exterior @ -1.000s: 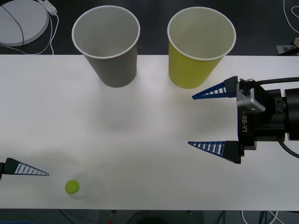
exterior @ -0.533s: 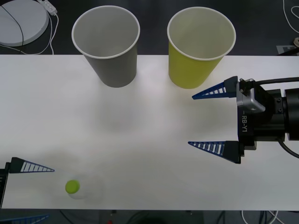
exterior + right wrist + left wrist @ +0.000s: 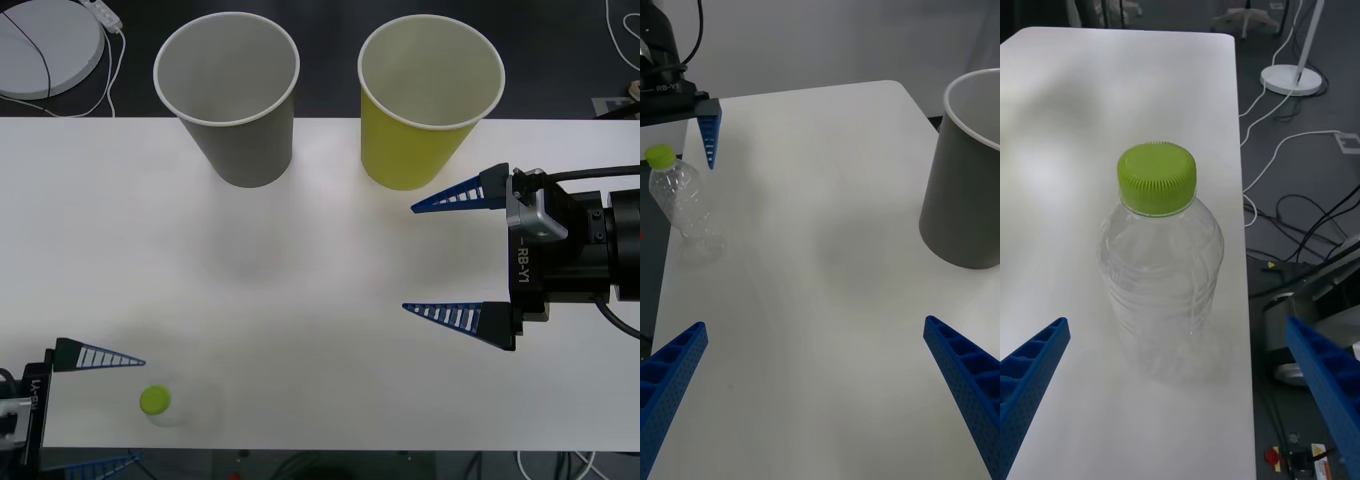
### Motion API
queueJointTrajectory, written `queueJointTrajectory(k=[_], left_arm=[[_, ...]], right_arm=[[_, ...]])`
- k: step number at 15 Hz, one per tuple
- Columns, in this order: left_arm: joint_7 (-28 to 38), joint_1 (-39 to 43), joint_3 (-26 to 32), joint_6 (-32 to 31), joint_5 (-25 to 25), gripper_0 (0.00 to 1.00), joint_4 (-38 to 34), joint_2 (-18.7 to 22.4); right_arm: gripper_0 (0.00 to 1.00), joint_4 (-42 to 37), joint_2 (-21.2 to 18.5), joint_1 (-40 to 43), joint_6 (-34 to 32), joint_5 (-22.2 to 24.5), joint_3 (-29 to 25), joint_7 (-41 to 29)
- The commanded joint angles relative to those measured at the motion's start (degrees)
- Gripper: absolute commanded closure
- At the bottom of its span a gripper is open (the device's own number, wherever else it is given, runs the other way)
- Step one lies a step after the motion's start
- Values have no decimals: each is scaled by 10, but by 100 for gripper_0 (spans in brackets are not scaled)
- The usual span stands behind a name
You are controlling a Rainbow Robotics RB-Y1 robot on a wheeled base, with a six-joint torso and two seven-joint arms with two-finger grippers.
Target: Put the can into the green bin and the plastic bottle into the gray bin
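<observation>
The plastic bottle [image 3: 165, 405], clear with a lime-green cap, stands upright near the table's front left edge. My left gripper [image 3: 140, 409] is open just left of it, one finger on either side, not touching; the bottle [image 3: 1161, 277] stands just ahead of its fingertips. At the back stand the gray bin [image 3: 240, 100] and, to its right, the green bin [image 3: 420, 110], both upright. My right gripper [image 3: 408, 258] hangs open over the table in front of the green bin, holding nothing. Its wrist view shows the bottle [image 3: 685, 202] and the gray bin [image 3: 970, 180]. The can is out of view.
The white table [image 3: 300, 280] has bare room between the bins and the bottle. The bottle is close to the front edge. A round white disc [image 3: 45, 45] with a cable lies beyond the table's back left. Cables lie on the floor [image 3: 1300, 202] past the table's edge.
My left gripper has slid in from the left edge toward the bottle, and its second finger has come into view. The right arm, bottle and bins have not moved.
</observation>
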Motion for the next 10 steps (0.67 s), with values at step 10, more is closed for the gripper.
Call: queueJointTrajectory(k=[10], left_arm=[[18, -26, -30, 17, -31, 0, -3, -50]], right_arm=[[0, 0, 0, 0, 0, 0, 0, 0]])
